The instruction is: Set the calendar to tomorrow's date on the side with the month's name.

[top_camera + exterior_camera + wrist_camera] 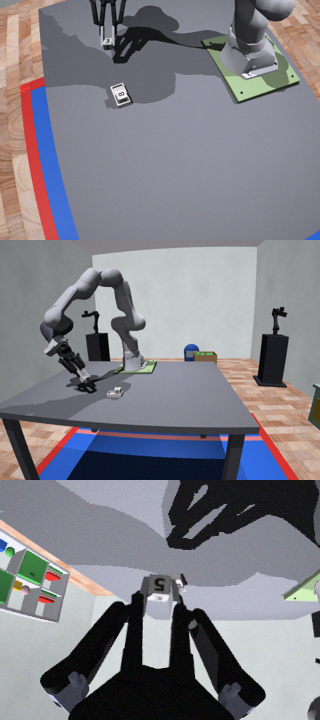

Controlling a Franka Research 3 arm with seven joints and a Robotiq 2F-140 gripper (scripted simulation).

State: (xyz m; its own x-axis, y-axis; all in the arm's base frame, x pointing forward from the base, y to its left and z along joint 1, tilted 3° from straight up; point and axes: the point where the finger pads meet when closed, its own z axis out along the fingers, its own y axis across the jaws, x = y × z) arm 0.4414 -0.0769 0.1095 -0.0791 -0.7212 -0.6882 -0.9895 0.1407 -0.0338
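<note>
My gripper (pixel 107 44) (pixel 86 379) (pixel 159 586) is shut on a white number cube (pixel 107 41) (pixel 159 584) and holds it above the table, behind the tray in the top view. That view shows a 3 on its upper face and a 1 below it; the wrist view shows a 5, upside down. The white tray (pixel 124 104) (pixel 113 395) lies on the table. A second cube (pixel 121 93) (pixel 118 389) is in its near end, with an 8 turned sideways on top and a partly seen 2 on its side. The month's name is not readable.
The arm's base stands on a green plate (pixel 241 96) (pixel 152 369) to the right of the tray in the top view. The grey table (pixel 180 155) (pixel 180 405) has its left edge beyond the tray. Arm shadows fall around the gripper and tray.
</note>
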